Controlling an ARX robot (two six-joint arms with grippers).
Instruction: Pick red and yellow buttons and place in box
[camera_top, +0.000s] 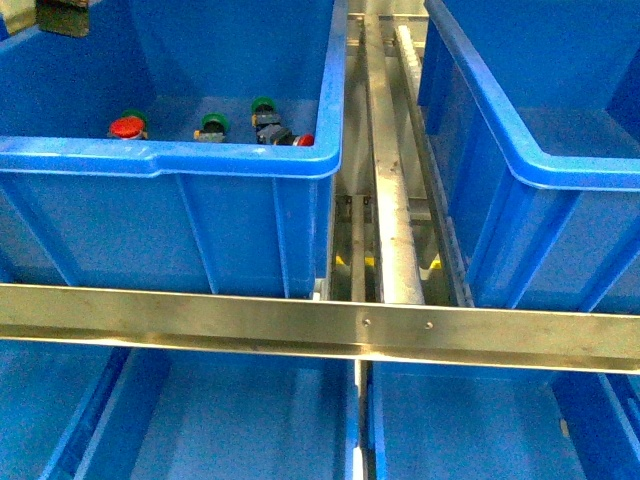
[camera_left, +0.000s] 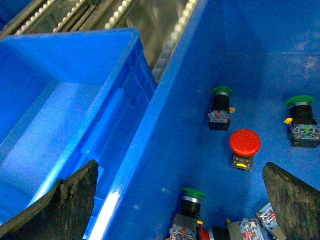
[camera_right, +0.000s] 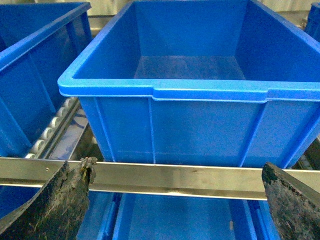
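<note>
Push-buttons lie in the left blue crate (camera_top: 240, 160). In the left wrist view a red button (camera_left: 244, 142) stands cap up on the crate floor, and a second red cap (camera_left: 202, 233) peeks out at the frame edge among dark bodies. Green-capped buttons (camera_left: 220, 92) (camera_left: 299, 101) (camera_left: 192, 193) lie around them. The front view shows the red caps (camera_top: 127, 127) (camera_top: 305, 140) behind the near wall. No yellow button is in view. My left gripper (camera_left: 180, 167) hangs open above the buttons, holding nothing. My right gripper (camera_right: 177, 170) is open in front of an empty blue box (camera_right: 165, 92).
A steel rail (camera_top: 320, 325) crosses in front of both crates. Roller tracks (camera_top: 390, 200) run between the left crate and the right box (camera_top: 560, 160). More blue crates (camera_top: 200, 420) (camera_top: 480, 430) sit on the lower level. Beside the button crate stands an empty one (camera_left: 60, 100).
</note>
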